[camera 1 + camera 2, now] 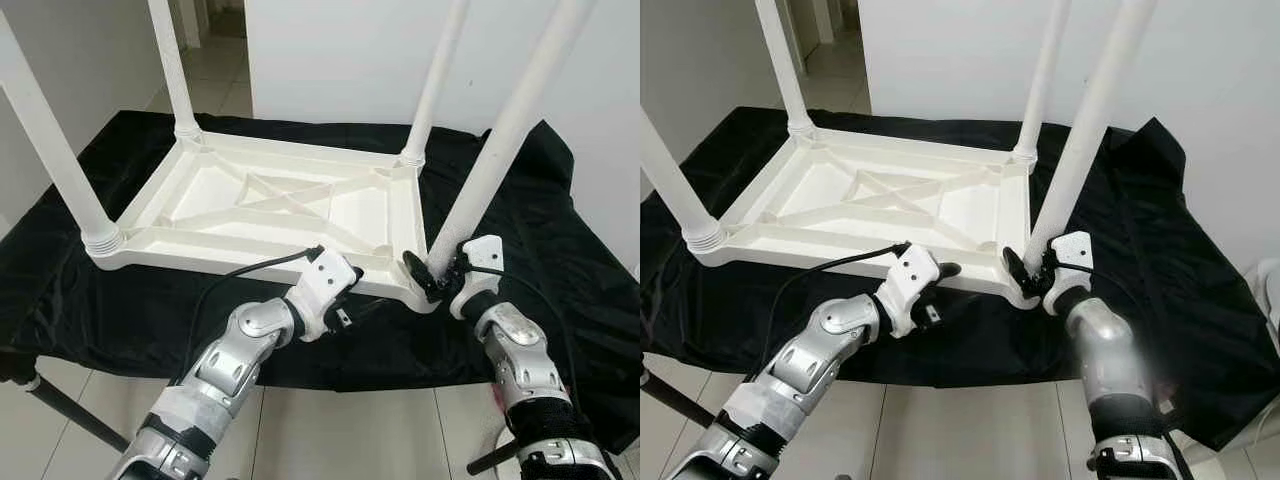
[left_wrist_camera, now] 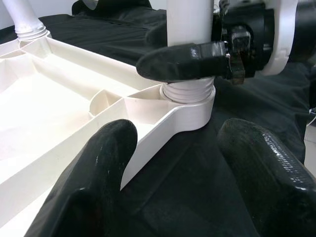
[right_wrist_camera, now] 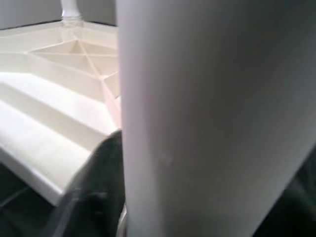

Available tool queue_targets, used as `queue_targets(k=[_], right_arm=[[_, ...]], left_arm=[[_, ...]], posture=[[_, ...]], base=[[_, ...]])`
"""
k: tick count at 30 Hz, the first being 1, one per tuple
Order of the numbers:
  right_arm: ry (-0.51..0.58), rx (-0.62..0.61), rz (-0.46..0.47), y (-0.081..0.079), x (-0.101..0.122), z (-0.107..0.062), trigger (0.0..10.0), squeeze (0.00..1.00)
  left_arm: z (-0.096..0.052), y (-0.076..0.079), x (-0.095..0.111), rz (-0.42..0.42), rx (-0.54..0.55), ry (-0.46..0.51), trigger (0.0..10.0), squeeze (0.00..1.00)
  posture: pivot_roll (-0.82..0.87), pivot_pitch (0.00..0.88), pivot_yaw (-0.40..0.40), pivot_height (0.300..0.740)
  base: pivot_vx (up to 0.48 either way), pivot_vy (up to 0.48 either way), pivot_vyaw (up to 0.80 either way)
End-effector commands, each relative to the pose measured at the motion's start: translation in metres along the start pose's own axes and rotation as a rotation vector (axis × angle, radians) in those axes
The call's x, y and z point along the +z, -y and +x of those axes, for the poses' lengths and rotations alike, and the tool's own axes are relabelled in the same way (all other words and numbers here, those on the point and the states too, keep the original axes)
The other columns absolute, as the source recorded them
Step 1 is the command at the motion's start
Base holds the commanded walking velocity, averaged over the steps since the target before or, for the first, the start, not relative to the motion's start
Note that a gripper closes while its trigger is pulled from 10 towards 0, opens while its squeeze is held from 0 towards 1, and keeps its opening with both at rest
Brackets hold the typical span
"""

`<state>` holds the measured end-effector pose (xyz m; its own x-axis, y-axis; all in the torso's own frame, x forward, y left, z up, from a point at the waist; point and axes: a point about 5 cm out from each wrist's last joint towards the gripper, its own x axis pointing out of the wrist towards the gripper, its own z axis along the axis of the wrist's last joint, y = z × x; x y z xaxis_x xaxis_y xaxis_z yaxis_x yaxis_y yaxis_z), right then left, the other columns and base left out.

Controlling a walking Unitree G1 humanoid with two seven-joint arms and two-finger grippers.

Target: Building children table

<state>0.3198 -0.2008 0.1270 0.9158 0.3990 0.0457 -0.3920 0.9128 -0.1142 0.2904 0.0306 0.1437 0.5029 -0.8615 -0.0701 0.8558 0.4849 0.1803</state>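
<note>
We see a worktop [image 1: 90, 300] draped in black cloth [image 1: 560, 250], standing on pale floor tiles [image 1: 330, 430] with white walls [image 1: 340, 60] behind and a doorway opening at the far left. On the cloth lies the white plastic table [image 1: 270, 215], upside down, its ribbed underside facing up and its long axis running across our view from left to right. Four legs [image 1: 50, 140] stand up from its corners, each tilted a little outward. At the near right corner, the right gripper [image 1: 432, 272] is clamped on the base of the leg [image 1: 500, 150] just above its threaded collar; how far the leg is seated there we cannot tell. The left gripper [image 2: 173, 173] hovers with fingers [image 2: 98, 168] apart, close to the table's near edge and beside that corner, holding nothing.
</note>
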Motion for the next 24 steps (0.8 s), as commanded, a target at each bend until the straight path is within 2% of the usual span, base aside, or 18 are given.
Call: queue_targets(k=[1,6,7,10,14,17,19,21,22,24], right_arm=[[0.003,0.025,0.002,0.000,-0.002,-0.001,0.0,0.00],[0.006,0.025,0.023,0.000,-0.005,-0.002,0.0,0.00],[0.009,-0.012,0.048,-0.001,-0.006,-0.003,10.0,0.00],[0.010,-0.026,0.057,-0.001,-0.007,-0.003,10.0,0.00],[0.022,-0.134,0.106,-0.007,-0.005,-0.002,10.0,0.00],[0.019,-0.168,0.111,-0.009,-0.004,-0.001,10.0,0.00],[0.014,-0.257,0.132,-0.014,-0.003,-0.001,10.0,0.00],[0.004,-0.379,0.190,-0.019,-0.004,-0.003,10.0,0.00],[0.004,-0.379,0.190,-0.019,-0.004,-0.003,10.0,0.00],[-0.009,-0.471,0.219,-0.023,-0.006,-0.007,10.0,0.00]], left_arm=[[0.000,0.004,0.001,0.004,-0.067,-0.003,10.0,0.00],[-0.001,0.005,0.000,0.001,-0.067,-0.004,10.0,0.00],[-0.001,0.005,-0.001,-0.001,-0.066,-0.004,10.0,0.00],[-0.001,0.006,-0.001,-0.002,-0.066,-0.004,10.0,0.00],[-0.001,0.006,-0.001,-0.003,-0.067,-0.005,10.0,0.00],[-0.001,0.007,-0.002,-0.004,-0.068,-0.005,10.0,0.00],[-0.001,0.008,-0.002,-0.005,-0.074,-0.005,10.0,0.00],[-0.002,0.009,-0.003,-0.004,-0.078,-0.011,10.0,0.00],[-0.002,0.009,-0.003,-0.004,-0.078,-0.011,10.0,0.00],[-0.004,0.010,-0.005,-0.005,-0.078,-0.015,10.0,0.00]], posture=[[-0.01,0.000,-0.024,0.740],[-0.01,0.000,-0.026,0.740],[-0.01,0.000,-0.027,0.740],[-0.01,0.000,-0.027,0.740],[-0.01,0.000,-0.028,0.740],[-0.02,0.000,-0.029,0.740],[-0.01,0.000,-0.034,0.740],[-0.01,0.000,-0.038,0.740],[-0.01,0.000,-0.038,0.740],[-0.01,0.000,-0.042,0.740]], base=[[0.000,0.000,0.00],[0.000,0.000,0.00],[0.000,0.000,0.00],[0.000,0.000,0.00],[0.000,0.000,0.00],[0.000,0.000,0.00],[0.000,0.000,0.00],[0.000,0.000,0.00],[0.000,0.000,0.00],[0.000,0.000,0.00]])
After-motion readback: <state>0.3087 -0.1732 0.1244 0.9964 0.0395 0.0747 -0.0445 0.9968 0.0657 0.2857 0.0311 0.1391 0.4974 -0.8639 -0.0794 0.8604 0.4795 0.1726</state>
